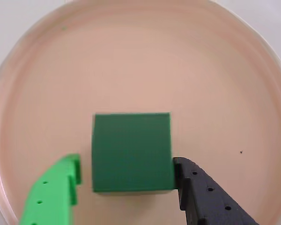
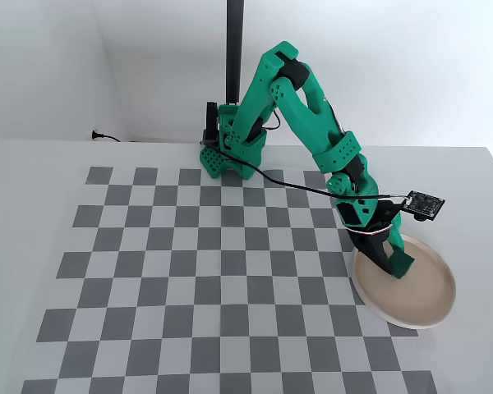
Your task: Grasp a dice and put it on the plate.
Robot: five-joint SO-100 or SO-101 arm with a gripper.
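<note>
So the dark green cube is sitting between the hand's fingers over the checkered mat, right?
Not quite. The cube is between the hand's fingers, but over the plate, not the checkered mat. The wrist view shows plate all around it.

You've got a white table (image 2: 33, 271) w/ a gray-and-white checkered mat (image 2: 197, 279) laid flat on it, covering most of the top in the fixed view. Behind it, a plain white wall (image 2: 411, 66). A dark vertical pole (image 2: 234, 49) stands at the back edge, center-left. Low on the wall, left side, there's a small black plug (image 2: 94, 135) w/ a thin cable (image 2: 119, 139) running right along the table's back edge.
</note>
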